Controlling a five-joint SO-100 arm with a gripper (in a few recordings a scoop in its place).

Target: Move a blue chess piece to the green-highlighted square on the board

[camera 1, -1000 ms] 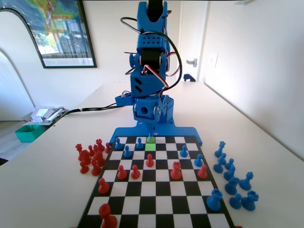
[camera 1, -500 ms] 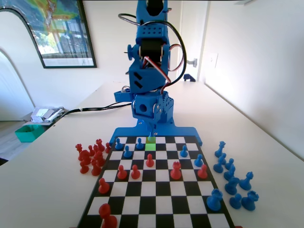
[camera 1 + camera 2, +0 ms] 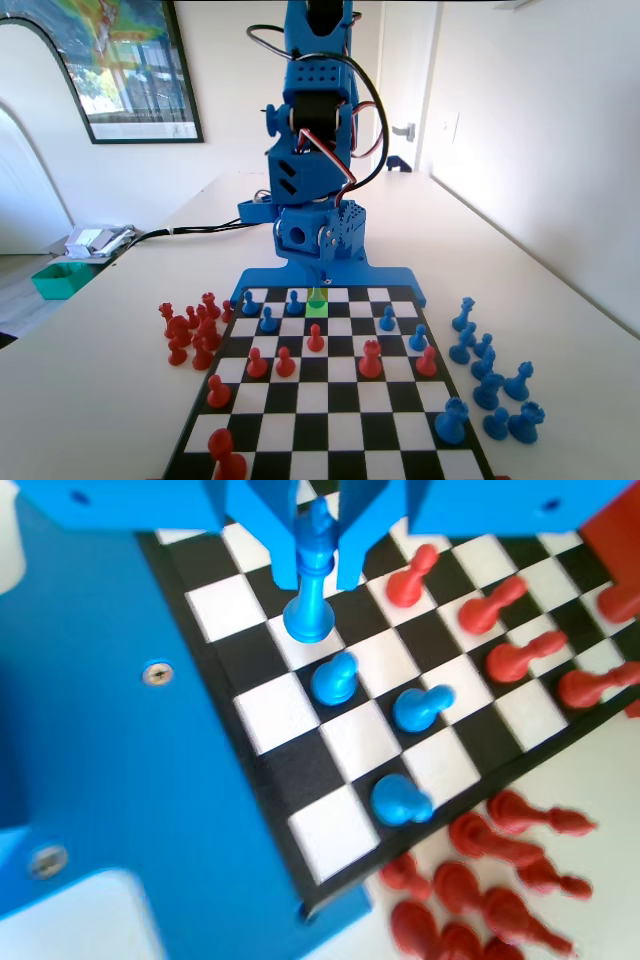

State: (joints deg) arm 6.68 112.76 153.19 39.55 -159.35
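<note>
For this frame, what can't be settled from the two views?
- Whether the blue chess piece has left the board: wrist view looks down on it, fixed view too small.
- The gripper: its upper part is cut by the wrist view's top edge.
- The green-highlighted square: partly covered in the fixed view.

Slim blue chess piece (image 3: 311, 590) upright between tool (image 3: 318, 575) jaws, green-highlighted square (image 3: 316, 308) near board's (image 3: 330, 420) far edge
</note>
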